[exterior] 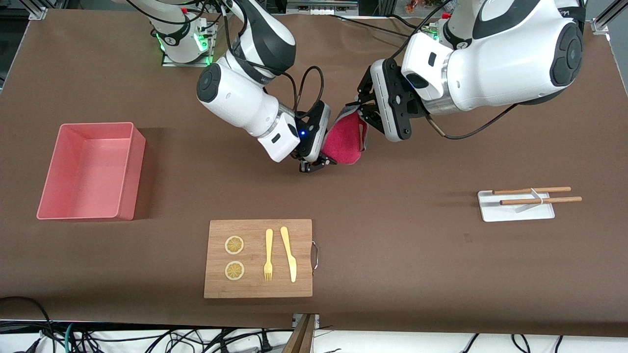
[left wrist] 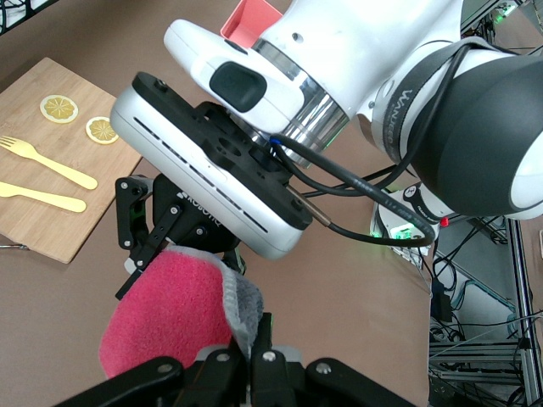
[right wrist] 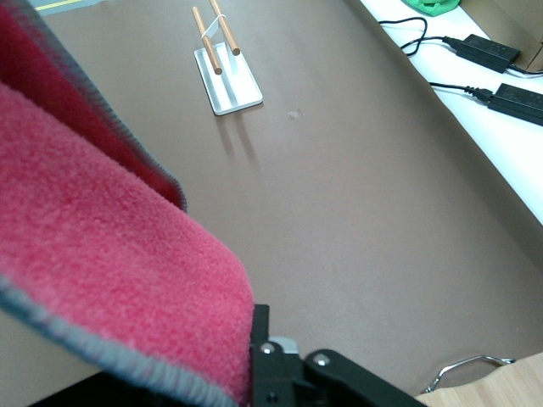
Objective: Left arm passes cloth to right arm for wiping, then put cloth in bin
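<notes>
Cloth [exterior: 344, 139] hangs above mid-table, clamped by both my left gripper [exterior: 362, 112] and my right gripper [exterior: 319, 162], bin [exterior: 128, 171] toward nine o'clock.

The right arm [exterior: 245, 100] is extended from its base down over the middle of the table [exterior: 417, 255], its wrist tilted toward the left arm. The right gripper [exterior: 321, 159] is closed on one edge of the cloth [exterior: 343, 139], above the table. The left arm [exterior: 490, 63] is held high, its wrist turned toward the right arm. The left gripper [exterior: 360, 110] is clamped on the cloth's upper edge.
</notes>
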{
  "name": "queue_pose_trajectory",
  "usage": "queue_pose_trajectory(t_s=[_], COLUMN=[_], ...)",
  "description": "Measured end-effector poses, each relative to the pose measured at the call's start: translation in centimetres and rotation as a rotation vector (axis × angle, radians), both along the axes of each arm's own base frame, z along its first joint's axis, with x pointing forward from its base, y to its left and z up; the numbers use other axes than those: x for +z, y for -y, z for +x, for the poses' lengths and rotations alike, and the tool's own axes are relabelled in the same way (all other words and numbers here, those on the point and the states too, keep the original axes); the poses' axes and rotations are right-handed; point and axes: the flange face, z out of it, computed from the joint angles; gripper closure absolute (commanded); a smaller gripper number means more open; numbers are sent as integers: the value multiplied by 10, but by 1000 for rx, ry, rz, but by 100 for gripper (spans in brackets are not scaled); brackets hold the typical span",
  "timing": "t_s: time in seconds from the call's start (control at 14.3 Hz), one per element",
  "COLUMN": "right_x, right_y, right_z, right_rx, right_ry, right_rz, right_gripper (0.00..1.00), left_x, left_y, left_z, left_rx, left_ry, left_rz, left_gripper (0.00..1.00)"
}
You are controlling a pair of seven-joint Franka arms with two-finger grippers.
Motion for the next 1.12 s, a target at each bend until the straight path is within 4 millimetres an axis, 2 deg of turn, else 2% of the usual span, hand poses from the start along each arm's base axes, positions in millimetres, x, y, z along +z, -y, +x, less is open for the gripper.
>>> queue_pose_trajectory(t_s=[0.21, 0.28, 0.63, 0.98, 1.12], right_x=[0, -1, 10, 7, 7], right_y=[3, 6, 30, 51, 56], right_z=[2, 3, 19, 27, 29], right_rx=[3, 2, 15, 22, 26], right_ry=[-15, -31, -94, -147, -159], right_rz=[-7, -13, -50, -90, -101], right_gripper=[100, 100, 100, 100, 100], left_x=[0, 0, 0, 0, 0], left_y=[0, 0, 2, 1, -7], left_z=[0, 0, -1, -3, -4], left_rx=[0, 2, 0, -10, -19], left_ry=[0, -2, -4, -12, -33], left_rz=[0, 1, 1, 6, 27], left_gripper=[100, 1, 0, 0, 0])
